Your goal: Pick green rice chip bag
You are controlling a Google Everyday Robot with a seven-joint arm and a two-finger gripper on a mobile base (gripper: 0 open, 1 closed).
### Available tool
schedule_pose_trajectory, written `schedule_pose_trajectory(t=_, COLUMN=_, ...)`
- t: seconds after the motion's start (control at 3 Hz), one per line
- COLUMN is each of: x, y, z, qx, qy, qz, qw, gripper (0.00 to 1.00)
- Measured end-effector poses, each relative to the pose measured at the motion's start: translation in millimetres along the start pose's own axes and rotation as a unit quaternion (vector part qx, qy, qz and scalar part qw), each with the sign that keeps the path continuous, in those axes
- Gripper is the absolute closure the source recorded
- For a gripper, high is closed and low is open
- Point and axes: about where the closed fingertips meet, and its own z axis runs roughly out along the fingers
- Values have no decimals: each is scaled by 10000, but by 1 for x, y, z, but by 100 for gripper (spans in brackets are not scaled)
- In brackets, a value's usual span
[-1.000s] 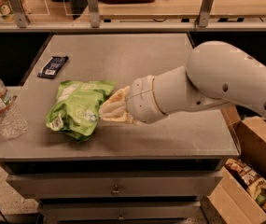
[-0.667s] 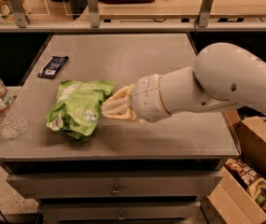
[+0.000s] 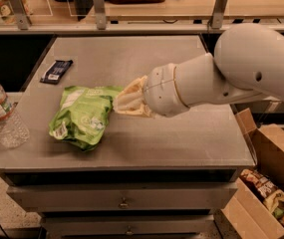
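Observation:
The green rice chip bag (image 3: 81, 116) is a crinkly lime-green pouch with white label patches. It lies on the grey table (image 3: 191, 138), left of centre near the front. My gripper (image 3: 124, 102) is cream-coloured and reaches in from the right on a thick white arm (image 3: 216, 78). Its tip is at the bag's upper right edge but above it, not touching. The bag's lower side rests on the table.
A small dark flat wrapper (image 3: 56, 71) lies at the back left. A clear plastic water bottle (image 3: 2, 114) stands at the table's left edge. An open cardboard box (image 3: 266, 183) with items in it sits on the floor at the right. A shelf rail runs behind the table.
The arm's elbow has swung up and to the right. The gripper stays at the bag's right edge, and the bag has barely moved.

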Motion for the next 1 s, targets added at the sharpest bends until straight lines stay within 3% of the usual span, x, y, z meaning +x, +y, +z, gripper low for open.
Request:
schedule_pose_trajectory(t=0.33, x=-4, y=5, z=-3, qx=-263, qy=564, qz=-127, qw=9980, gripper=35)
schedule_pose_trajectory(t=0.67, x=-10, y=21, z=-4, qx=-572, qy=1022, qz=-266, qw=9928, gripper=11)
schedule_pose_trajectory(t=1.0, x=-15, y=36, z=0, qx=-770, qy=1214, qz=-366, qw=9889, gripper=0)
